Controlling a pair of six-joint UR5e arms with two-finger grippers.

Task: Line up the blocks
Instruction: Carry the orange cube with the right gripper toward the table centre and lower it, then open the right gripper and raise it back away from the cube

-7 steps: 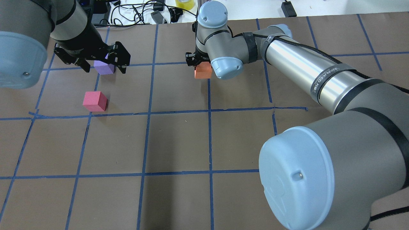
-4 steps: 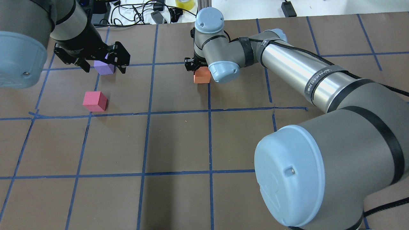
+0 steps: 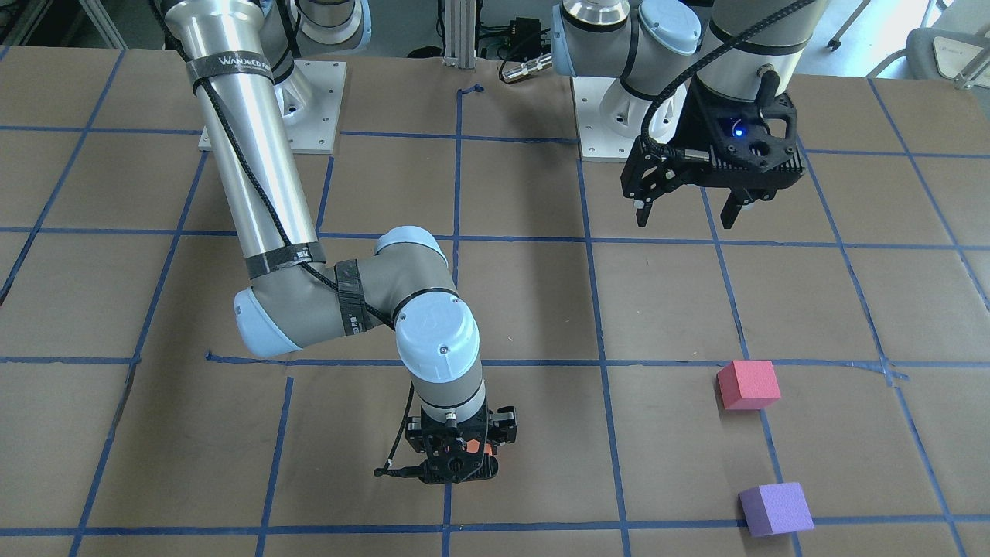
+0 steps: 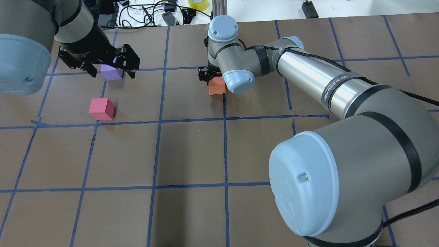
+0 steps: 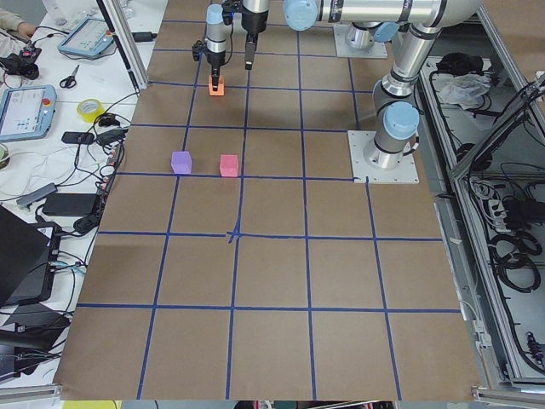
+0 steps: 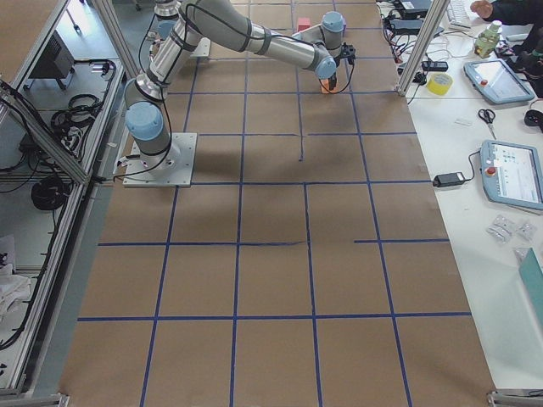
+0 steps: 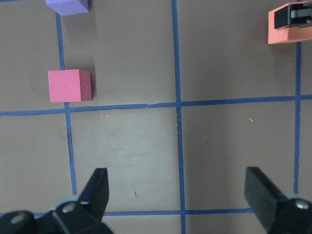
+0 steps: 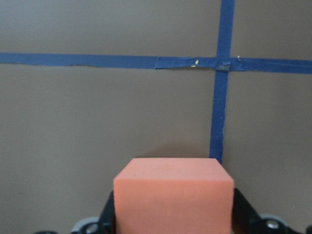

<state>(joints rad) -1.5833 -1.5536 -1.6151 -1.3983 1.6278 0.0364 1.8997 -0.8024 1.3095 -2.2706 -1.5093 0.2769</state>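
Observation:
My right gripper point(image 3: 456, 462) is opening around the orange block point(image 4: 217, 85), which is at or just above the table, next to a blue tape line. The block fills the bottom of the right wrist view point(image 8: 173, 195). My left gripper point(image 3: 686, 219) is open and empty, high above the table. In the overhead view it overlaps the purple block point(image 4: 111, 72) without touching it. The pinkish-red block point(image 4: 102, 108) sits on the table a little nearer than the purple one. Both also show in the left wrist view, the purple block point(image 7: 68, 6) and the pinkish-red block point(image 7: 69, 86).
The brown table point(image 4: 192, 154) has a grid of blue tape lines. Cables and a yellow tape roll point(image 4: 198, 3) lie past its far edge. The arms' base plates point(image 3: 317, 100) stand at the robot's side of the table.
My right gripper has gone down toward the table with the orange block in it. The left arm and the other two blocks have not moved.

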